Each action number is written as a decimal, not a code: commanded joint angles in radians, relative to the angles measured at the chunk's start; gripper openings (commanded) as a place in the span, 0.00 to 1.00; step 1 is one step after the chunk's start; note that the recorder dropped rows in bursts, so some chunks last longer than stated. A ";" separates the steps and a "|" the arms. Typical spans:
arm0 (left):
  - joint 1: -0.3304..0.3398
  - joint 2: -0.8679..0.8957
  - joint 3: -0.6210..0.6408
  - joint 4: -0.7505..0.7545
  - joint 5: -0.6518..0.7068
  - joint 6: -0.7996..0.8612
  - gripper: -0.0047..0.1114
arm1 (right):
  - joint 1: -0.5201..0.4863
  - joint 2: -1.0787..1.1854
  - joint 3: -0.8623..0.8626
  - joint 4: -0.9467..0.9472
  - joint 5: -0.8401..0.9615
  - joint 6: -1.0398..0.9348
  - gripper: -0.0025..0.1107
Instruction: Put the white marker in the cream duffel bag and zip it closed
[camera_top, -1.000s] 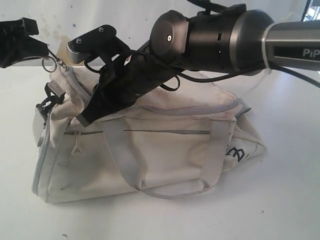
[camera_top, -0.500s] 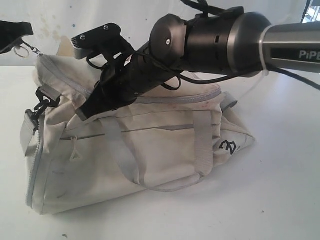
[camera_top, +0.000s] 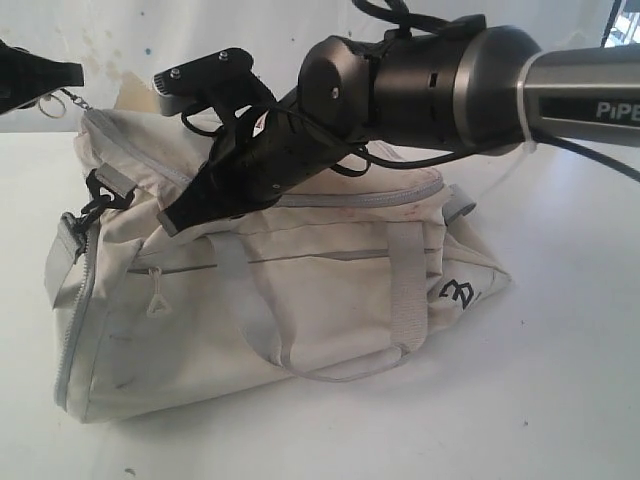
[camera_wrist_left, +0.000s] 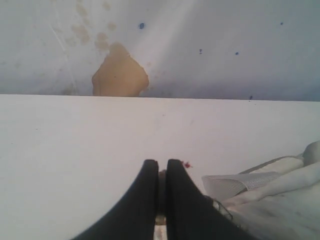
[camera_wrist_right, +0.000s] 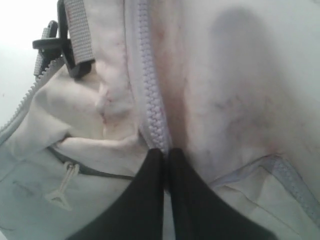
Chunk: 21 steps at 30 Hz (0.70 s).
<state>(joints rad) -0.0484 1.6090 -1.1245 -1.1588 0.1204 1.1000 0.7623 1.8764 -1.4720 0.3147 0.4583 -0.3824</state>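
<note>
The cream duffel bag (camera_top: 300, 300) lies on its side on the white table. Its grey top zipper (camera_wrist_right: 150, 90) looks shut along the stretch I can see. At the upper left my left gripper (camera_top: 76, 72) is shut on the chain of a metal ring pull (camera_top: 48, 104) that runs to the bag's raised corner. In the left wrist view its fingertips (camera_wrist_left: 161, 162) are pressed together beside the bag's edge (camera_wrist_left: 280, 200). My right gripper (camera_top: 170, 222) slants down onto the bag's top, shut and pinching the zipper seam (camera_wrist_right: 164, 151). The white marker is not in view.
The thick right arm (camera_top: 430, 80) spans the scene above the bag. A black clip (camera_top: 97, 197) on a grey strap hangs at the bag's left end. Grey handles (camera_top: 400, 300) droop down the front and a black logo (camera_top: 457, 293) marks the right end. A stained wall stands behind.
The left gripper drew the ring pull up and to the left, lifting the bag's left corner. The whole bag slid left. The right gripper stayed shut on the seam.
</note>
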 joint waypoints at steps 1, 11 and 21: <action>0.016 -0.004 -0.015 0.005 -0.057 -0.001 0.06 | -0.005 0.000 0.009 -0.024 0.005 0.032 0.02; 0.016 -0.005 -0.015 0.005 -0.053 -0.001 0.53 | -0.005 0.000 0.009 -0.013 -0.008 0.032 0.29; 0.016 -0.092 -0.015 0.005 -0.011 -0.076 0.62 | -0.005 -0.040 0.002 -0.024 0.039 0.261 0.42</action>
<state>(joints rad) -0.0313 1.5609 -1.1326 -1.1566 0.0912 1.0675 0.7605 1.8658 -1.4678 0.3037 0.4740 -0.1838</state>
